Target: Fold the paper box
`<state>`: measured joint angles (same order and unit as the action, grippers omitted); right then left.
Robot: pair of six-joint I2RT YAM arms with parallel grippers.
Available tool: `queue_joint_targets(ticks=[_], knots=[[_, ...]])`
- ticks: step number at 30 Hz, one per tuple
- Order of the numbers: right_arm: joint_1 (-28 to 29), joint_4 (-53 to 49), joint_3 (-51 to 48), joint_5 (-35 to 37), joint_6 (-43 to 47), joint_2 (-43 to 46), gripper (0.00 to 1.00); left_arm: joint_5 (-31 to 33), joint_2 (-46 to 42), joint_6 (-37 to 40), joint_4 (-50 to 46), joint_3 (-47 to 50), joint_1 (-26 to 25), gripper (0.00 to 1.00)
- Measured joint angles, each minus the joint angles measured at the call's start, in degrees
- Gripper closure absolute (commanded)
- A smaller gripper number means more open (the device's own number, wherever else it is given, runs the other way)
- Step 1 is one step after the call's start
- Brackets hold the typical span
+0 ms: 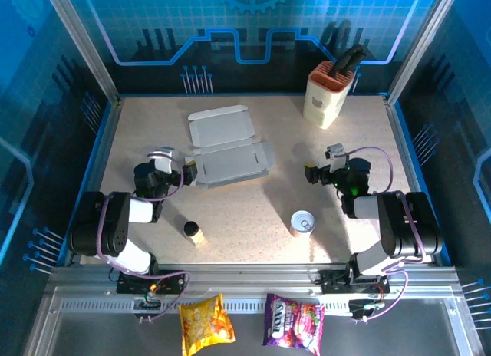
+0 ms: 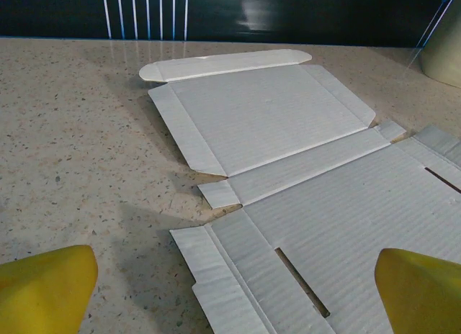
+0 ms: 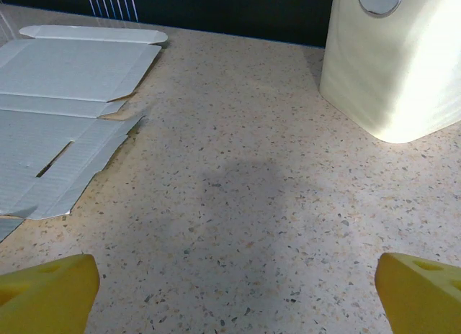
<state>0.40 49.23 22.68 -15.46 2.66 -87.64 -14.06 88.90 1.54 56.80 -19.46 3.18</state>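
- Both my jaws stand wide apart, empty; left gripper [image 1: 187, 170] just beside the paper box [image 1: 229, 145].
- I'd slip under a side flap [image 2: 189, 129], lifting along its crease.

Both arms sit folded low; left hand [image 1: 187, 170] and right hand [image 1: 310, 173] spread wide, pointing forward.

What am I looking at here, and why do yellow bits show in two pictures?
These are two robot arms bolted at the near edge of a table. One picture looks down from above; the other two come from a camera on each wrist, and the yellow bits are that arm's fingertips. On the table lie a flat, unfolded paper box, a cream knife block, a tin can and a small dark-capped bottle. The left gripper and right gripper both stand open, holding nothing.
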Motion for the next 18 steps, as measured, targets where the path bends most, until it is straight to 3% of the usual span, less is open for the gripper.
queue_joint_targets(ticks=[18], knots=[[0.00, 0.17, 0.00, -0.02, -0.02, 0.00, 0.01, -0.39, 0.00, 0.02, 0.00, 0.00, 0.00, 0.00]])
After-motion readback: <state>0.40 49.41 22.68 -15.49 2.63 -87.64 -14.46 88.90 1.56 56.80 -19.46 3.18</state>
